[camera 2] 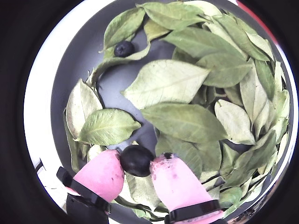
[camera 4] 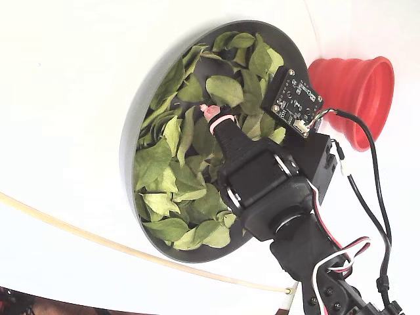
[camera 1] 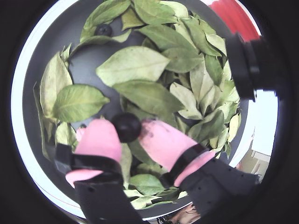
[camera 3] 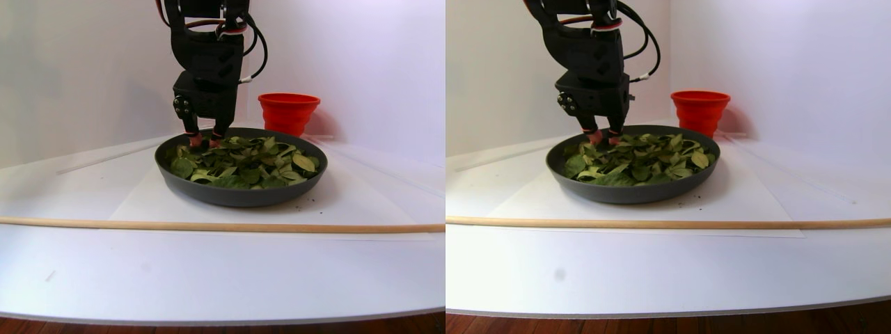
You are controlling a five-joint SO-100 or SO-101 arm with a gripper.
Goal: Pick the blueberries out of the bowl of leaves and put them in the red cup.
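Note:
My gripper has pink-padded fingers and is shut on a dark blueberry, low among the green leaves in the dark grey bowl. In the other wrist view the same held berry sits between the pads, just above the leaves. A second blueberry lies at the bowl's far side beside a bare patch. The red cup stands just outside the bowl, behind it in the stereo pair view and to its right in the fixed view.
The bowl sits on white paper on a white table. A long thin wooden stick lies across the table in front of it and also shows in the fixed view. White walls close off the back.

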